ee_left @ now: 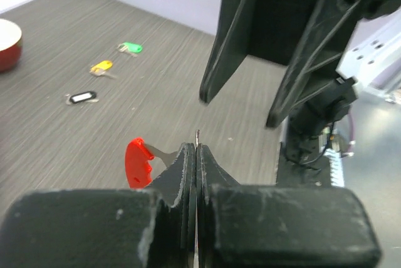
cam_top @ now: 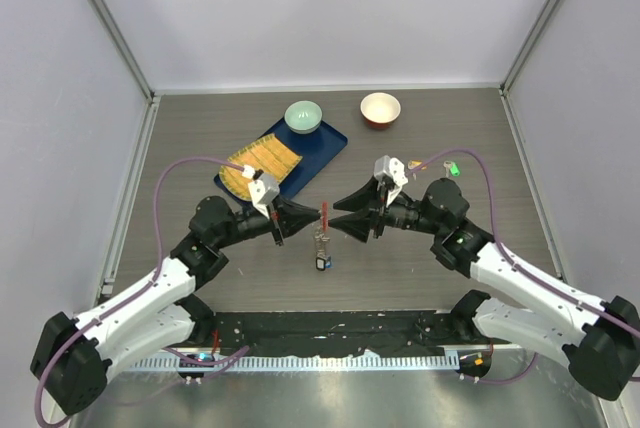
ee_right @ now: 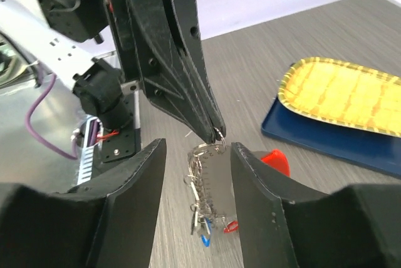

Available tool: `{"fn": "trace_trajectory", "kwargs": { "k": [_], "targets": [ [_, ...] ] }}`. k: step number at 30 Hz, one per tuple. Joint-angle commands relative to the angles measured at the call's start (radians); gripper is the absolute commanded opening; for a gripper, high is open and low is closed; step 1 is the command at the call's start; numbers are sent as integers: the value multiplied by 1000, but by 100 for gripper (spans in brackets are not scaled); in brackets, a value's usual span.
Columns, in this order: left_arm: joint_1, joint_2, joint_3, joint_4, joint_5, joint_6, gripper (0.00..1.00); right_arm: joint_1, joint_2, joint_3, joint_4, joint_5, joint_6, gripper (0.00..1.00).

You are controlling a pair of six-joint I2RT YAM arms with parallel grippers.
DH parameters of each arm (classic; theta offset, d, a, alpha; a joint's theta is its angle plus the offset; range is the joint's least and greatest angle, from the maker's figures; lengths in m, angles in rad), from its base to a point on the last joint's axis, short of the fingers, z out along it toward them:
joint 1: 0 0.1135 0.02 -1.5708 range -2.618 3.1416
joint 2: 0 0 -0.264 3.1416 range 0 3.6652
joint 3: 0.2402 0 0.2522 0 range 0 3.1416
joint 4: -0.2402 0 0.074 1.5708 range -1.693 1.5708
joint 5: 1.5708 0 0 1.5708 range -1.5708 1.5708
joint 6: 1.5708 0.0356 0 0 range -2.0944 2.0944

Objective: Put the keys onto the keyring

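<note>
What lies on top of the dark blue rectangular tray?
A yellow ribbed oval plate and a pale green bowl sit on the dark blue tray; its surface beneath them is hidden.

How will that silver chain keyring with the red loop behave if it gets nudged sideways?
Likely floppy: the silver chain keyring dangles limp from the shut left gripper, so it would probably swing and twist. It seems light, since a fingertip pinch carries it.

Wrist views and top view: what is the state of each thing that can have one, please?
left gripper, shut on the top of the keyring.
right gripper, open, both fingertips just to the right of the keyring.
keyring, hanging from the left gripper.
keys, three loose on the table, some on the keyring.
green bowl, upright, looks empty.
orange bowl, upright, looks empty.
</note>
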Motion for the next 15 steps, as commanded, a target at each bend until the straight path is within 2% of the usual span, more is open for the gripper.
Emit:
{"fn": "trace_trajectory", "kwargs": {
  "k": [1, 2, 3, 6, 7, 9, 10, 15],
  "targets": [
    [-32, 16, -17, -13, -114, 183, 0, -2, -76, 86, -252, 190, -54, 53],
    [-49, 22, -23, -13, -126, 208, 0, -2, -91, 92, -289, 258, -54, 54],
    [-60, 25, -28, -15, -143, 228, 0, -2, -99, 97, -320, 308, -51, 60],
    [-104, 37, -44, -19, -198, 335, 0, -2, -106, 115, -423, 497, -3, 60],
    [-117, 39, -48, -35, -218, 365, 1, -2, -106, 123, -470, 531, 6, 67],
    [-152, 39, -45, -65, -270, 437, 0, -4, -99, 132, -505, 600, 29, 71],
    [-164, 40, -37, -105, -290, 457, 0, -5, -97, 140, -534, 614, 28, 84],
    [-253, 53, -14, -210, -396, 543, 0, -16, -48, 169, -593, 687, 38, 84]
  ]
}}
